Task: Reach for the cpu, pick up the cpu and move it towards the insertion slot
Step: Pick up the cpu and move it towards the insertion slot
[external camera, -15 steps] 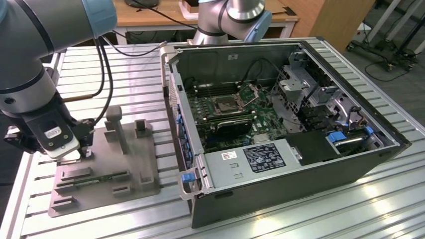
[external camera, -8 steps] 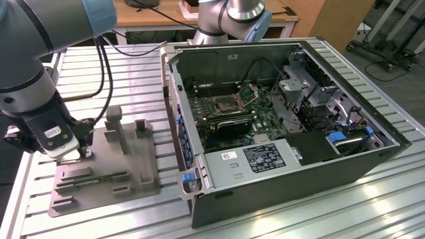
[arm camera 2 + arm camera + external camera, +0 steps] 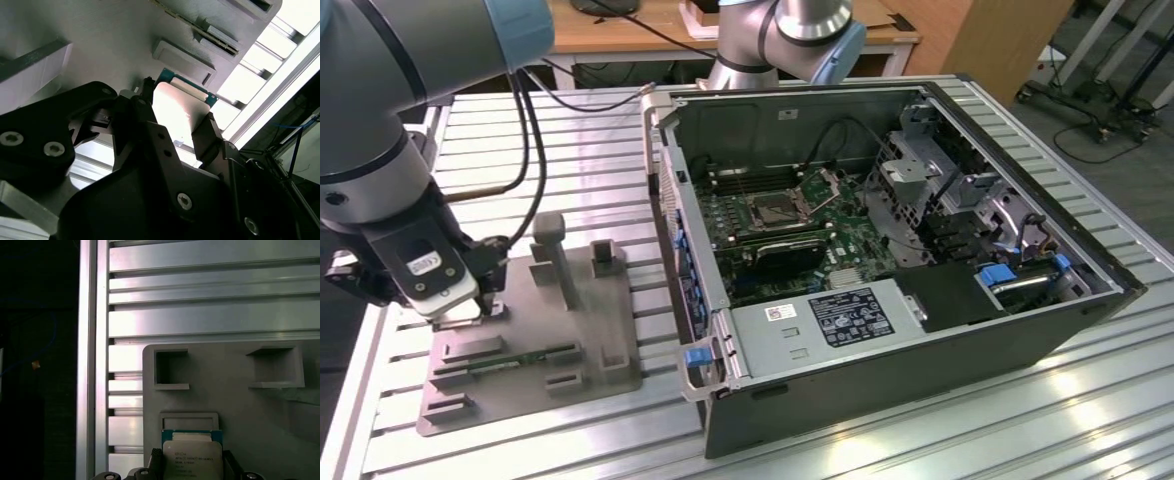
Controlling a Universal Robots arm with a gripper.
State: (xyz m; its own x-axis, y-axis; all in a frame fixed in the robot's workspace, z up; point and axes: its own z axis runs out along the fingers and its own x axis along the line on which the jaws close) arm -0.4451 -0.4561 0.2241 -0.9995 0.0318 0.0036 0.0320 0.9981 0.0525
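In both wrist views the cpu (image 3: 192, 457), a small square chip with a silvery top and a green rim, sits between two black fingertips (image 3: 207, 130). My gripper (image 3: 464, 312) is low over the grey plastic tray (image 3: 587, 340) at the exterior view's left. It is shut on the cpu (image 3: 177, 115), with a finger against each of two opposite edges. The chip sits just at the tray's surface. The insertion slot (image 3: 774, 208) lies inside the opened computer case, its metal frame bordered by green board, far to the exterior view's right of the gripper.
The open computer case (image 3: 894, 330) stands on the ribbed metal table (image 3: 547, 140). A slim green memory stick (image 3: 520, 360) lies in the tray, beside upright grey posts (image 3: 550, 250). A second robot arm (image 3: 787, 40) stands behind the case. Cables hang beside my arm.
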